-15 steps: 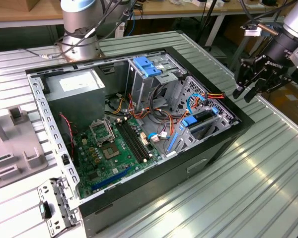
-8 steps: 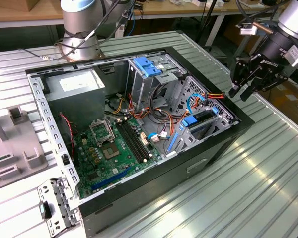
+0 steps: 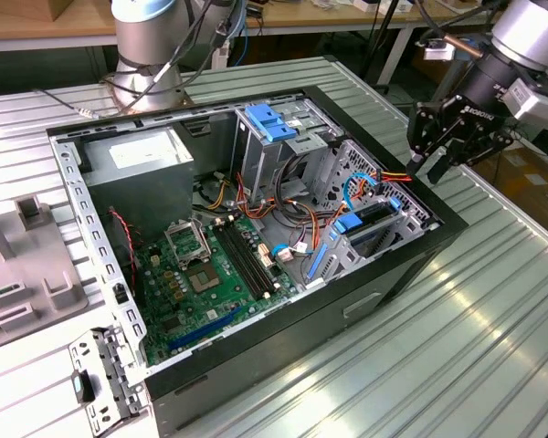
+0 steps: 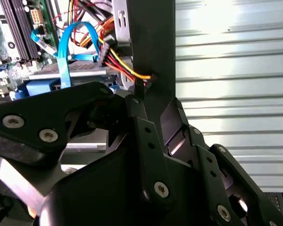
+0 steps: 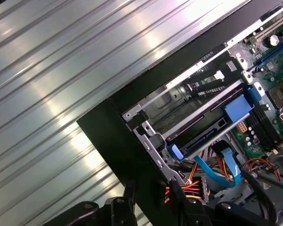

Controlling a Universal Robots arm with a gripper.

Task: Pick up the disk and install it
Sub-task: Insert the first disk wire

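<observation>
Partly hidden, disk (image 3: 376,230) seated in bay; pincer (image 3: 436,146) beside case (image 3: 283,338).

At the upper right of the exterior view, the arm (image 3: 530,32) is a silver-grey tube ending in a black wrist and a black gripper (image 3: 443,137) of jointed links. In the second wrist view, the gripper's matte black linkage bars (image 4: 148,155) carry round silver screw heads.
</observation>
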